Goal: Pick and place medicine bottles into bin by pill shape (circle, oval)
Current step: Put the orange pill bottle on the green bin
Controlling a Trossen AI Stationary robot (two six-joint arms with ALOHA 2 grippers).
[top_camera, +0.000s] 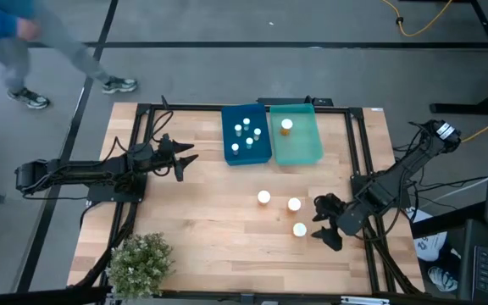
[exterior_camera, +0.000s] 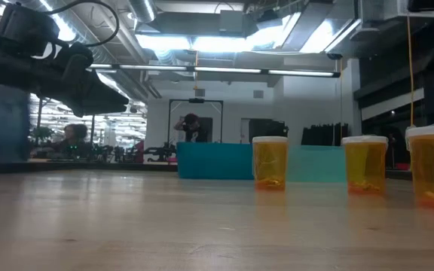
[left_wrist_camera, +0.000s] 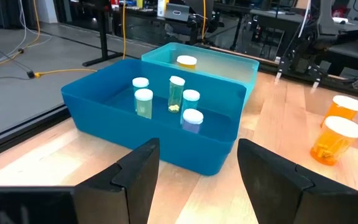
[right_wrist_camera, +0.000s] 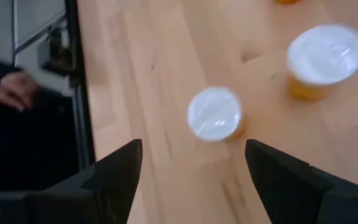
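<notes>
right pincer (top_camera: 324,222) open beside amber bottles (top_camera: 294,204) — nothing held.

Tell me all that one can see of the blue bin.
The blue bin is an open rectangular box, plastic by its look, with smooth upright walls. It rests flat on the wooden table at the far edge, its long side against the teal bin. Inside stand five small clear bottles with white caps. No gripper touches it.

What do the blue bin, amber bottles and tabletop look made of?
Blue rectangular bin: likely moulded plastic, smooth and slightly glossy. Amber-orange bottles with white caps: translucent plastic by the look, contents showing through. Table: pale wood planks with visible seams, probably butcher block.
</notes>
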